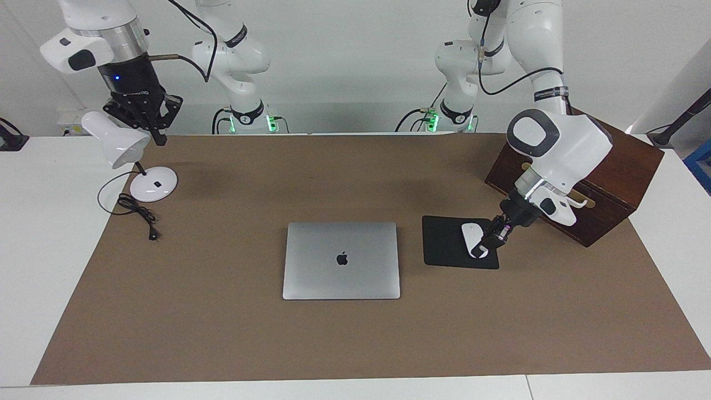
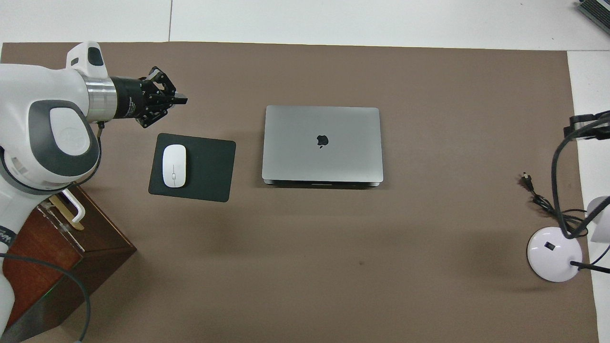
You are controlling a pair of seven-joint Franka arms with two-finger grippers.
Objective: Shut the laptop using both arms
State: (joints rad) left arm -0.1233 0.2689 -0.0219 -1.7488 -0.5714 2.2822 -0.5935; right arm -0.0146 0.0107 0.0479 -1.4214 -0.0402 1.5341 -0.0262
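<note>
The silver-grey laptop [image 1: 341, 260] lies shut and flat on the brown mat, apple logo up; it also shows in the overhead view [image 2: 322, 144]. My left gripper [image 1: 489, 240] is shut and empty, tilted down in the air by the mouse pad's edge toward the left arm's end, well apart from the laptop; it also shows in the overhead view [image 2: 180, 100]. My right gripper [image 1: 160, 138] is shut and empty, held high over the white desk lamp at the right arm's end of the table.
A black mouse pad [image 1: 444, 244] with a white mouse [image 1: 471, 234] lies beside the laptop. A dark wooden box [image 1: 611, 183] stands at the left arm's end. A white desk lamp [image 1: 150, 183] with a loose cable [image 1: 136, 214] stands at the right arm's end.
</note>
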